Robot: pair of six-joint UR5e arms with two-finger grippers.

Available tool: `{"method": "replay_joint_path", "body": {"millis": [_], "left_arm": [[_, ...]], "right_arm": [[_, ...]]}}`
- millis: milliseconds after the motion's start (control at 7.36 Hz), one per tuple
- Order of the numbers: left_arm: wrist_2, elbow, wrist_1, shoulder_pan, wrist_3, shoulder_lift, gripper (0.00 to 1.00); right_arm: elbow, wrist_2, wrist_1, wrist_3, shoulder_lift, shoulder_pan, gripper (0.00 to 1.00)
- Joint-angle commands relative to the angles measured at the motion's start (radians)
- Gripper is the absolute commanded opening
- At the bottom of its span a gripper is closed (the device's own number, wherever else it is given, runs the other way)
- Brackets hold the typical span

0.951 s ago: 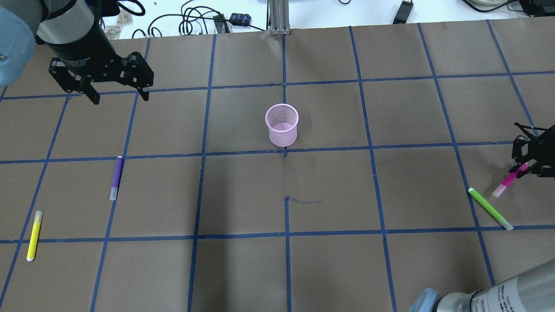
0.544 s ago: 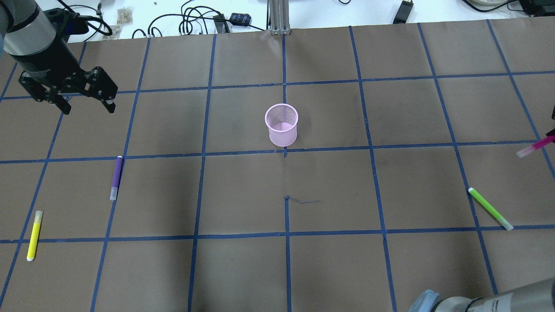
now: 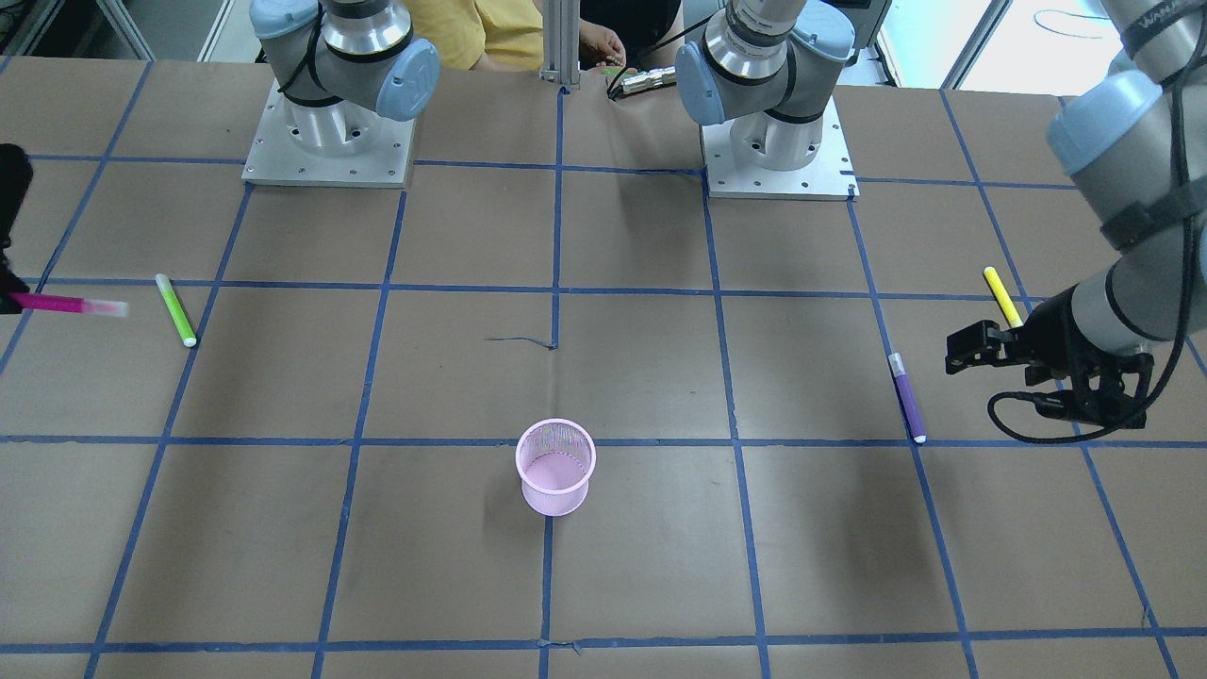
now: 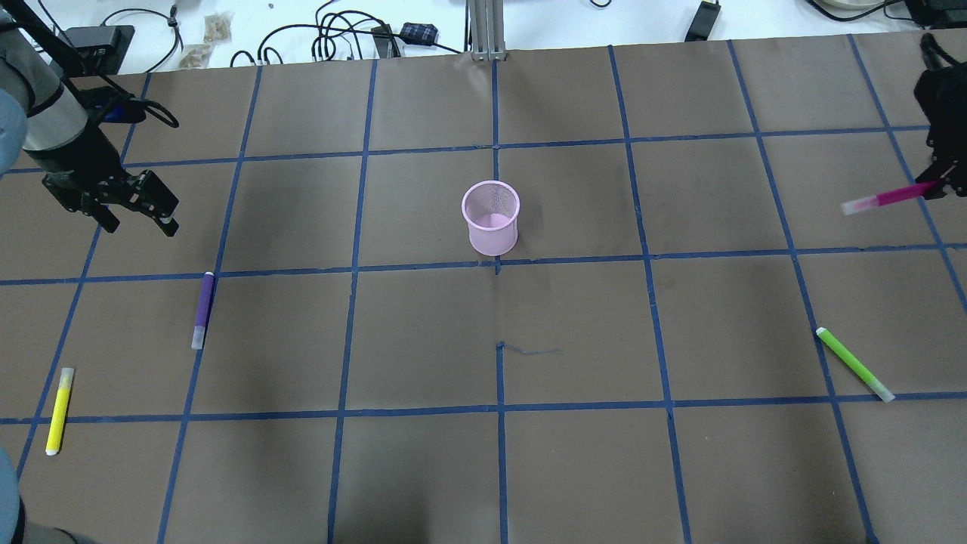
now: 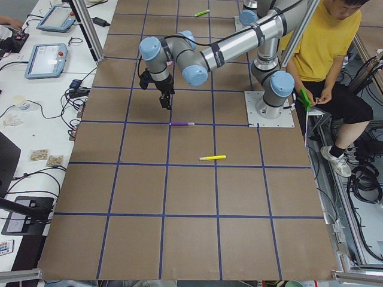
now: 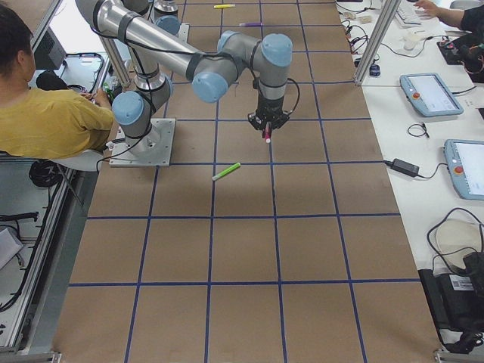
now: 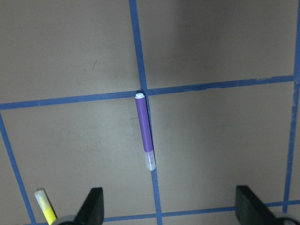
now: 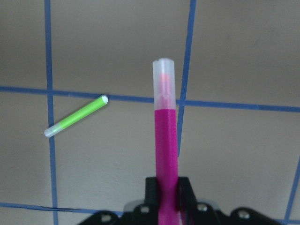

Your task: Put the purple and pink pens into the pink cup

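currently the right gripper (image 4: 939, 187) clamps the pink pen (image 4: 884, 198) aloft, well apart from the pink cup (image 4: 491, 227) mid-table; the left gripper (image 4: 140, 224), jaws apart, hovers near the purple pen (image 4: 202, 310) lying flat.

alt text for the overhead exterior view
The right gripper holds a pink pen at the table's right edge, away from the pink cup at centre. The open left gripper hovers near the purple pen; yellow pen and green pen lie aside.
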Motion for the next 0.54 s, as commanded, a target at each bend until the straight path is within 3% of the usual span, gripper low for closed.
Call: {"method": "replay_joint_path", "body": {"millis": [0,408], "left_arm": [[0.006,0.0,0.138,0.025,0.076,-0.124,1.0],[0.002,-0.002,0.13,0.021,0.012,-0.23,1.0]], "right_arm": [[-0.007,-0.06,0.003,0.31,-0.027,0.298,0.0],[-0.071,-0.134,-0.11,0.727,0.091,0.622,0.0]]}}
